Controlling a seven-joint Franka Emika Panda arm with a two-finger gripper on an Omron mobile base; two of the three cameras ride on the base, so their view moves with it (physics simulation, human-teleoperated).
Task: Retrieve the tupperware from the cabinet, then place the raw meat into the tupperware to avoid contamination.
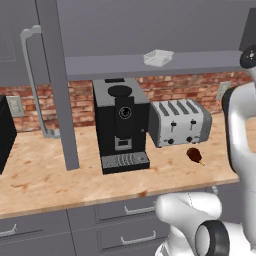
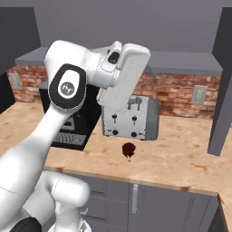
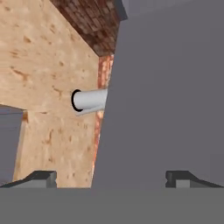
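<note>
The cabinet [image 1: 100,65] stands open, its left door [image 1: 57,85] swung out edge-on with a long bar handle [image 1: 30,75]. On its bottom shelf lies the tupperware [image 1: 158,57], pale and shallow. The raw meat [image 1: 195,155] [image 2: 129,149], a dark reddish lump, lies on the wooden counter [image 1: 45,175] in front of the toaster. My gripper [image 3: 113,177] is open, with both fingertips [image 3: 41,177] wide apart and nothing between them. In the hand view it faces a flat grey cabinet panel [image 3: 166,87], with counter [image 3: 43,65] to the left. My arm [image 2: 113,72] is raised in front of the counter.
A black coffee machine [image 1: 121,125] and a silver toaster [image 1: 179,122] [image 2: 131,120] stand on the counter under the cabinet. A black appliance [image 1: 5,135] sits at the far left. The other open door [image 2: 222,90] hangs at the right. Grey drawers [image 1: 125,210] run below the counter.
</note>
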